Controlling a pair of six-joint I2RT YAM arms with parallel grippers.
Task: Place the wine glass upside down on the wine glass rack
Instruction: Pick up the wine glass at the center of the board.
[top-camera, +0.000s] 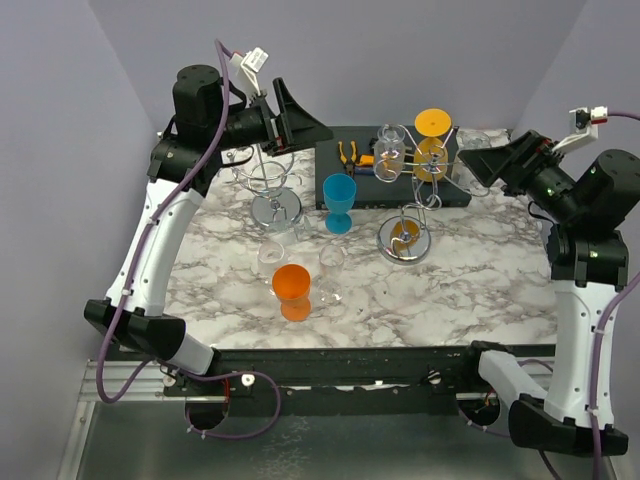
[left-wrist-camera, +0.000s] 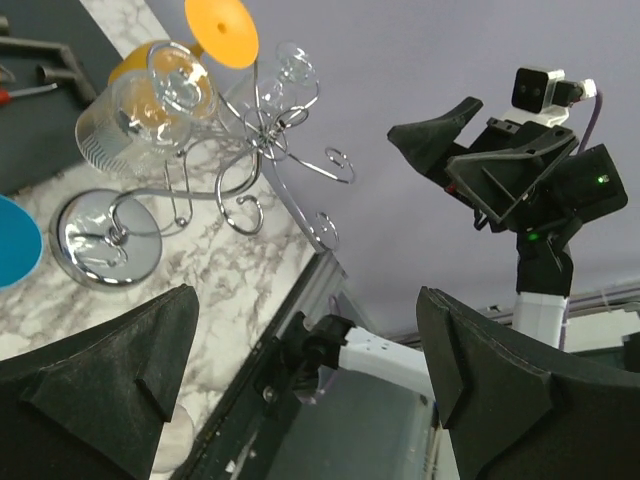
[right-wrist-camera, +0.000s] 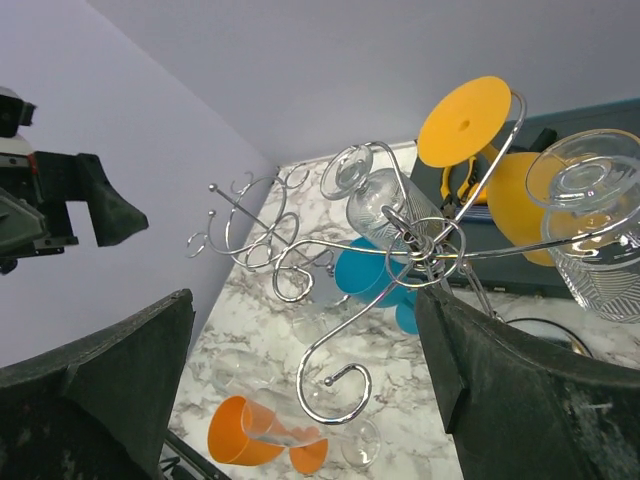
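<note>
Both my claws gape wide and grip nothing. My left claw (left-wrist-camera: 305, 390) hangs above the left rack (top-camera: 277, 210), and my right claw (right-wrist-camera: 305, 390) is beside the right rack (top-camera: 405, 240), where glasses (top-camera: 390, 155) hang. The orange wine glass (top-camera: 292, 284) stands on the table (top-camera: 480, 290), well apart from both claws.

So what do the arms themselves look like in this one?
The left arm and right arm have white shells, black joints and purple cables. The left hand and right hand each carry two black wedge-shaped fingers; a green light glows by the right wrist.
</note>
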